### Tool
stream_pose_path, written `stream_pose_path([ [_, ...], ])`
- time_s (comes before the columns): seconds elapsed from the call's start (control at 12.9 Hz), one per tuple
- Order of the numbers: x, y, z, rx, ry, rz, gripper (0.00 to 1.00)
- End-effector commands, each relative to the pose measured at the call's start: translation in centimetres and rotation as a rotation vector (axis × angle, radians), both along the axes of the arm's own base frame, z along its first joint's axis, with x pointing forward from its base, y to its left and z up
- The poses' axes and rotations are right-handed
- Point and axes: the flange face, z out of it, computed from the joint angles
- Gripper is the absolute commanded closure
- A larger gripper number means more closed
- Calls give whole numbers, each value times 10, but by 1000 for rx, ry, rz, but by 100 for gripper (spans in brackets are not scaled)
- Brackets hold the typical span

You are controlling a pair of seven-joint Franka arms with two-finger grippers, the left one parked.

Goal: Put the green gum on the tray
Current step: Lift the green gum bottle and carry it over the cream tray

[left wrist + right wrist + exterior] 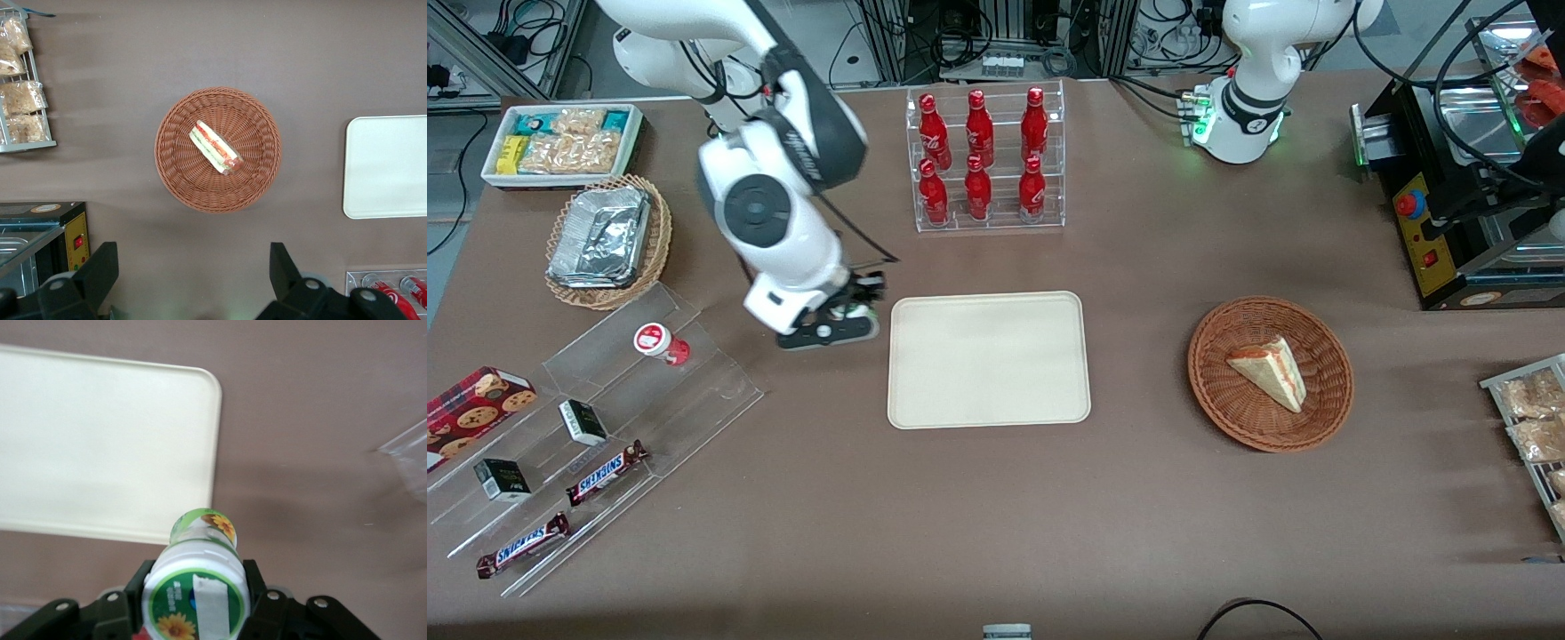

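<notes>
The green gum [200, 577] is a small canister with a light green body, a white cap band and a round lid printed green with an orange-yellow flower and a white strip across it; another flower shows on its base end. In the right wrist view it lies between the black fingers [260, 603] of the gripper [195, 607], which are clamped against its sides, so the canister is held above the brown table [320, 420], just off the rounded corner of the tray [100, 440] and not over it.

In the front view the gripper [852, 311] sits left of centre in the frame, just beside the tray's [989, 360] left edge. There the arm's white wrist covers most of the canister; only a sliver of green [860, 311] shows among the black fingers.

The tray is cream, flat, with a low rim. It is cut off at the frame edge in both wrist views. The gripper's lower body is cropped in the right wrist view.
</notes>
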Motion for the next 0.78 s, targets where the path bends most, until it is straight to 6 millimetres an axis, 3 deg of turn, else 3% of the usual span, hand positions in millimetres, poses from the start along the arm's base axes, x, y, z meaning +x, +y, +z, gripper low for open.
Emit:
stream_pose_path([
  [0.0, 3, 46, -25, 20, -21, -113, 100],
  [0.31, 3, 115, -59, 0, -45, -212, 100],
  [0.7, 4, 151, -110, 65, -78, -265, 100],
])
